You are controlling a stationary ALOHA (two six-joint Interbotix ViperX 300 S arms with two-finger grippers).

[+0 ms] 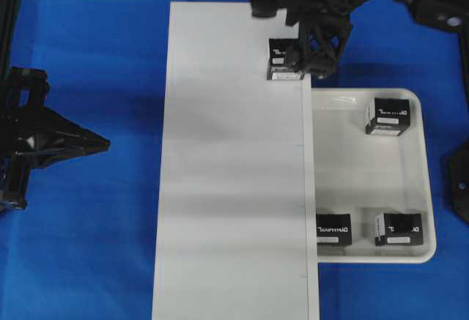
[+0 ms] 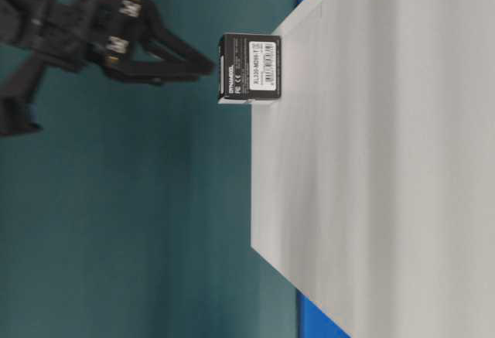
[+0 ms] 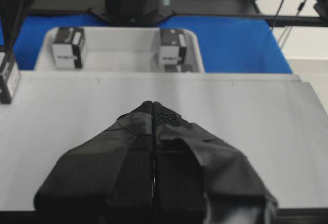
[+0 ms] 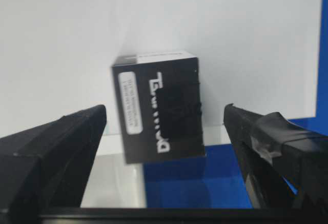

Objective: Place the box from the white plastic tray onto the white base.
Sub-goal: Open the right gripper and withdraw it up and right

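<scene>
And we've got the box (image 1: 284, 61) down on the white base (image 1: 231, 188), upper right edge, right gripper (image 1: 316, 58) spread wide w/ nothing held; left gripper (image 1: 99, 144) clenched, idle; three more sit in the white plastic tray (image 1: 429, 188), so placement looks done

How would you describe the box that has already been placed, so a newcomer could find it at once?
Find the long white base. At its far right corner, beside the tray, stands one black box. The three lookalikes all sit inside the tray.
</scene>
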